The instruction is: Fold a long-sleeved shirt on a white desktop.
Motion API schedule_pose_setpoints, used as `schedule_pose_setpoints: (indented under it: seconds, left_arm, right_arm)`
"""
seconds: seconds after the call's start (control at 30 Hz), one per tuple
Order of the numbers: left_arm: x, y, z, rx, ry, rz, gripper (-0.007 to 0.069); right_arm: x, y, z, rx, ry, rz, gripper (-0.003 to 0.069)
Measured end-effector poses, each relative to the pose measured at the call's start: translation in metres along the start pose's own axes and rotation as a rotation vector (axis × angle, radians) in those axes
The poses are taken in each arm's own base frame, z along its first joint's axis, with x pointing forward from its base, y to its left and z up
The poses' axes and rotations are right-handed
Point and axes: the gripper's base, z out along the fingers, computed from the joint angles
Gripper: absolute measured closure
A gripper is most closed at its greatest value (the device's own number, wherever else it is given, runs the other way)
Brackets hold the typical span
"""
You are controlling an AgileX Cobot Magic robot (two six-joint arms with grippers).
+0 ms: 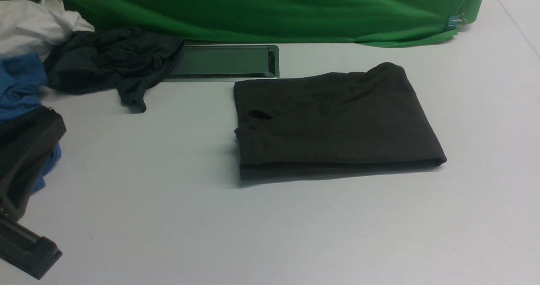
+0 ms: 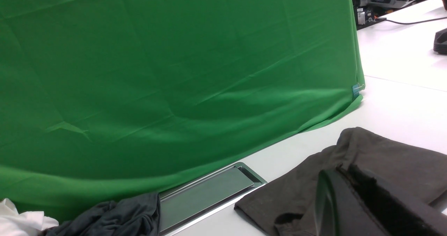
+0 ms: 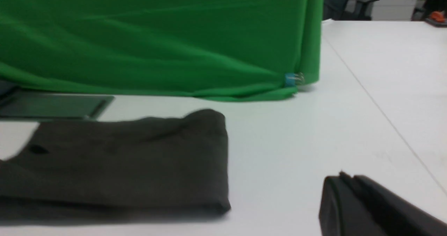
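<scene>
The long-sleeved shirt [image 1: 337, 122] lies folded into a compact rectangle on the white desk [image 1: 168, 217], a little right of centre in the front view, with one thick folded edge facing the robot and a small dark gap showing near its left side. Its far left corner sits just beside the grey-green metal panel [image 1: 223, 61] set into the desk, in front of the green cloth backdrop [image 1: 270, 6].

The left gripper [image 2: 352, 201] hangs high at the far left of the front view, well away from the shirt, its jaws pressed together with nothing between them. The right gripper [image 3: 352, 204] is over bare desk, well apart from the shirt's right edge, its jaws likewise closed and empty.

At the far left of the desk is a heap of other clothes: a crumpled dark slate-grey garment [image 1: 109, 63] overlapping the panel's end, a blue shirt [image 1: 19, 87] and a white cloth [image 1: 33, 25].
</scene>
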Motion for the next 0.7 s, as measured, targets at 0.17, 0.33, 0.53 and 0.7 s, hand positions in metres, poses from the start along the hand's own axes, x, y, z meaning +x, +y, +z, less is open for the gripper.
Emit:
schedule_pose_setpoints:
  seconds: [0.17, 0.33, 0.53, 0.7]
  left_arm:
    - [0.000, 0.000, 0.000, -0.001, -0.002, 0.000, 0.0606]
    - [0.000, 0.000, 0.000, -0.002, -0.005, 0.000, 0.0606]
    - [0.000, 0.000, 0.000, -0.002, -0.005, 0.000, 0.0606]
    - [0.000, 0.000, 0.000, -0.002, -0.005, 0.000, 0.0606]
  right_arm:
    - [0.038, 0.000, 0.003, 0.004, 0.039, 0.014, 0.0638]
    - [0.044, 0.000, 0.002, -0.002, 0.081, 0.036, 0.0634]
    - [0.044, 0.000, 0.002, -0.002, 0.080, 0.038, 0.0626]
    - [0.044, 0.000, 0.002, -0.002, 0.080, 0.039, 0.0608]
